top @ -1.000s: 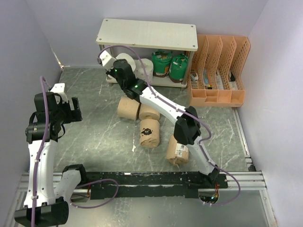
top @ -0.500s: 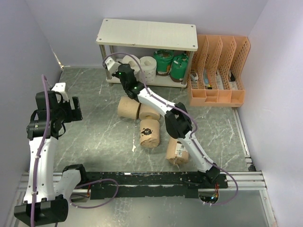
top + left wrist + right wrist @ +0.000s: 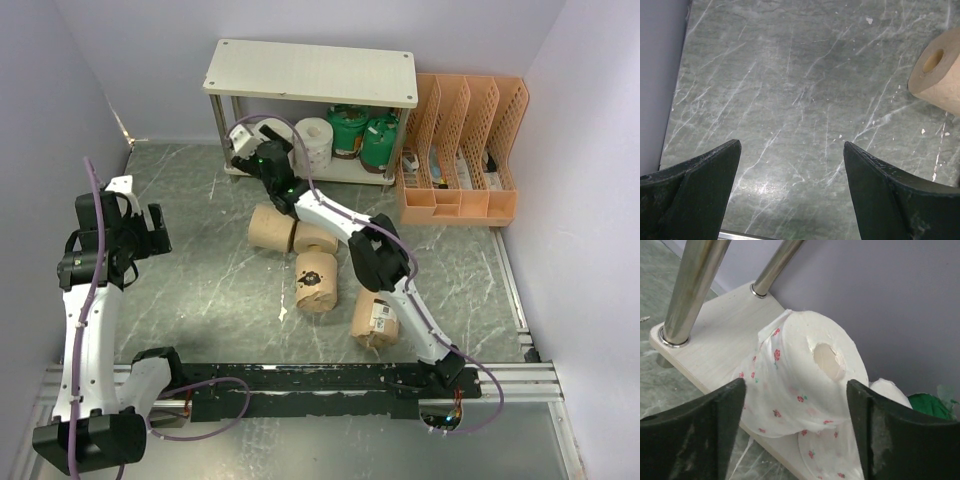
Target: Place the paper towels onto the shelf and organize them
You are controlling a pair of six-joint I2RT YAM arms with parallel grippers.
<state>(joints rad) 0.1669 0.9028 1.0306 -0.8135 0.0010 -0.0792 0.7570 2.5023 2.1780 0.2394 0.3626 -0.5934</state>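
My right gripper (image 3: 796, 384) is open at the left end of the shelf's lower board (image 3: 715, 325). A white patterned roll (image 3: 790, 355) stands upright on that board between the spread fingers. In the top view the right gripper (image 3: 265, 145) reaches under the shelf (image 3: 310, 70). Another white roll (image 3: 316, 140) and two green rolls (image 3: 347, 132) (image 3: 378, 140) stand on the lower tier. Four tan rolls lie on the floor (image 3: 270, 228) (image 3: 316, 238) (image 3: 315, 280) (image 3: 375, 318). My left gripper (image 3: 790, 145) (image 3: 140, 232) hangs open over bare floor, left of a tan roll (image 3: 940, 75).
An orange file organizer (image 3: 460, 150) stands right of the shelf. Silver shelf legs (image 3: 695, 285) rise close to my right gripper's left finger. Purple walls close in the left, back and right. A black rail (image 3: 330, 385) runs along the near edge.
My right gripper pushed further in under the shelf and opened, letting go of the white patterned roll on the lower board. The left arm has hardly moved.
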